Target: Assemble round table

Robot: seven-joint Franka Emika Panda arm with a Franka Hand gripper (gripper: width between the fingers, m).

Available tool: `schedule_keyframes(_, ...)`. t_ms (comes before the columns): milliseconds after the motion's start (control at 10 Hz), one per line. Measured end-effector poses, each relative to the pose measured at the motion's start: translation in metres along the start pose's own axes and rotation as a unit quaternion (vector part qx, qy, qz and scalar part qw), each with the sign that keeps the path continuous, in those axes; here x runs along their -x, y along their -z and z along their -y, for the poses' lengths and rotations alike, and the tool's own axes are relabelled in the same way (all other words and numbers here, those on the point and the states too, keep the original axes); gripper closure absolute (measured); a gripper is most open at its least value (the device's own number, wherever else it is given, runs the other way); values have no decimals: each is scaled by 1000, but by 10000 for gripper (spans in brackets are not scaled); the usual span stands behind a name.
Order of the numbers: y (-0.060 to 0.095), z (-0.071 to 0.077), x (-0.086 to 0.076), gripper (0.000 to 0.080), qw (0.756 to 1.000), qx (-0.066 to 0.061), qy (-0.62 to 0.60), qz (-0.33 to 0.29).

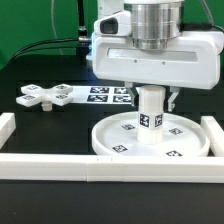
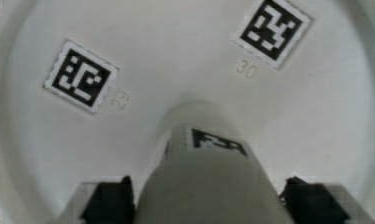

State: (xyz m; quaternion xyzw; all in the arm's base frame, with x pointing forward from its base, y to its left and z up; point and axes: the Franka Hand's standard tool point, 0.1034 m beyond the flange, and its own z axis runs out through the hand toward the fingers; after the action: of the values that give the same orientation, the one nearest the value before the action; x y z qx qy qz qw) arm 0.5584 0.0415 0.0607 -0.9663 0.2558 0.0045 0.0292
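Note:
The large rimmed round disc point(image 1: 120, 140) lies flat on the table at the exterior view's centre right, its markers facing up; it fills the wrist view point(image 2: 166, 60). The short cylindrical leg point(image 1: 150, 110) stands upright on the disc's middle and shows as a grey column in the wrist view point(image 2: 210, 170). My gripper point(image 1: 152, 100) hangs straight down over it, one finger on each side, shut on the leg point(image 2: 210, 205). The small cross-shaped foot piece point(image 1: 45, 96) lies on the table at the exterior view's left, away from the gripper.
The marker board point(image 1: 108, 95) lies flat behind the disc. Straight white border rails run along the front point(image 1: 100, 166), the exterior view's left point(image 1: 8, 126) and the exterior view's right point(image 1: 212, 132). Cables hang at the back.

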Motion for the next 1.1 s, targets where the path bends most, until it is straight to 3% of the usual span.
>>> schedule_keyframes(200,0,1,2,390,996,0,-93,7)
schedule_keyframes(400,0,1,2,390,997,0,-83,6)
schedule_keyframes(500,4,1,6,212,999,0,-44,5)
schedule_keyframes(600,11,0,12,168,1000,-1,-1,3)
schedule_keyframes(800,26,-11,18,155,994,-5,114,0)
schedule_keyframes(1100,25,-17,27,151,990,-5,144,-6)
